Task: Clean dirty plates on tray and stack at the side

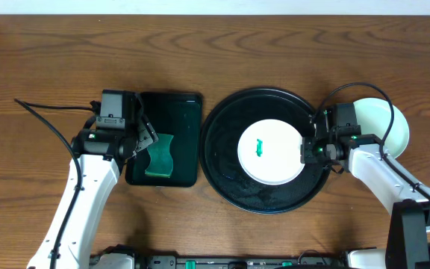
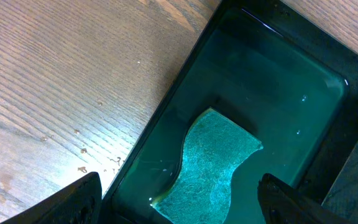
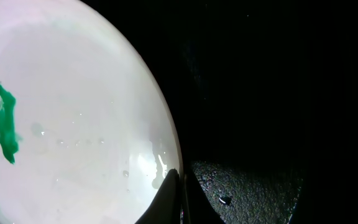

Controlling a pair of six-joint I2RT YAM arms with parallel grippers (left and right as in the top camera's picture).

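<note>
step: cleaning dirty plate (image 1: 271,152), lying centred on tray (image 1: 222,161). right gripper (image 3: 178,186) pressed together at plate rim, tray's right side. left gripper (image 2: 179,190) spread over sponge (image 2: 210,155), left of tray. next: sponge to be grasped, smear (image 1: 259,147) scrubbed.

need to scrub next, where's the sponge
Overhead view, left side: the green sponge lies in the small rectangular tray, just left of the round black tray.
</note>
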